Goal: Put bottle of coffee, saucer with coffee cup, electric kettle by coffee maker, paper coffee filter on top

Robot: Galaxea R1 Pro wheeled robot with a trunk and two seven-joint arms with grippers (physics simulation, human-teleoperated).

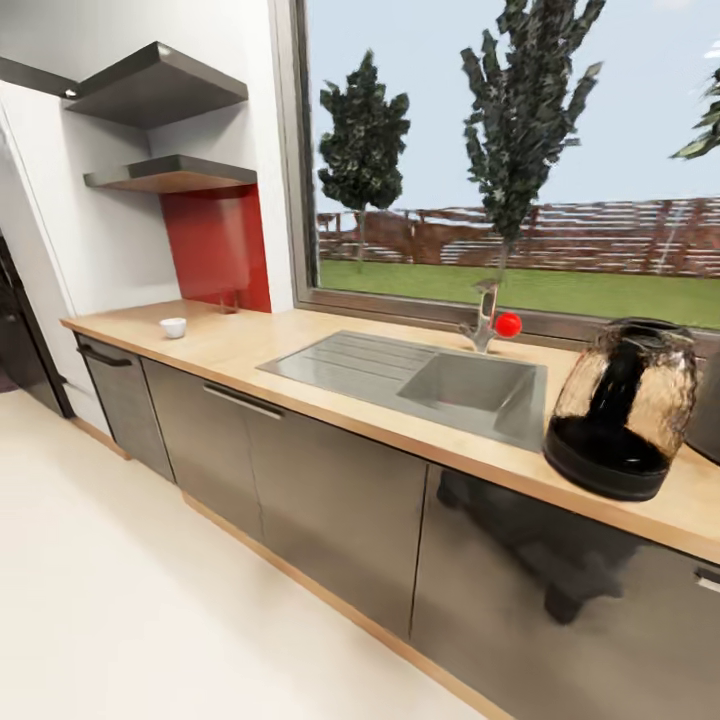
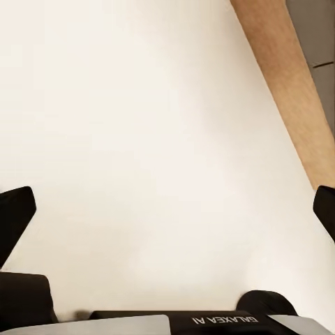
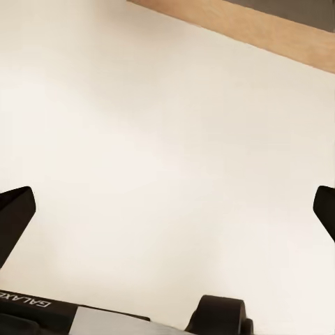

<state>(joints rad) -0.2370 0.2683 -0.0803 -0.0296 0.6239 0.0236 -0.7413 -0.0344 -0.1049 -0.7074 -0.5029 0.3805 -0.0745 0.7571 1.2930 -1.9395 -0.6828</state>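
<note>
**A:** Where do the task's things stand against each claw?

**B:** On the long light beige wood-look desk (image 1: pixel 330 395), a rounded, dark, translucent glassy kettle (image 1: pixel 622 408) sits near the front edge, just right of the grey steel sink (image 1: pixel 420 380). A small white cup (image 1: pixel 173 327) rests far down the desk's left end, below two dark wall shelves (image 1: pixel 165 130). Both claws hang over pale floor, well apart from either.

**A:** Edges and open room?

**B:** Bare worktop runs between cup and sink. A wide cream floor (image 1: pixel 120 590) lies open before the glossy dark grey cabinets (image 1: pixel 330 510). Behind the sink, a tap with a red knob (image 1: pixel 508 324) stands below the window.

**A:** And the claws themselves?

**B:** The left claw (image 2: pixel 167 209) has its black fingertips (image 2: pixel 15 216) spread wide, holding nothing. The right claw (image 3: pixel 167 209) is likewise spread, fingertips (image 3: pixel 14 215) apart, empty, a wood-toned plinth strip (image 3: pixel 272 31) beyond it.
</note>
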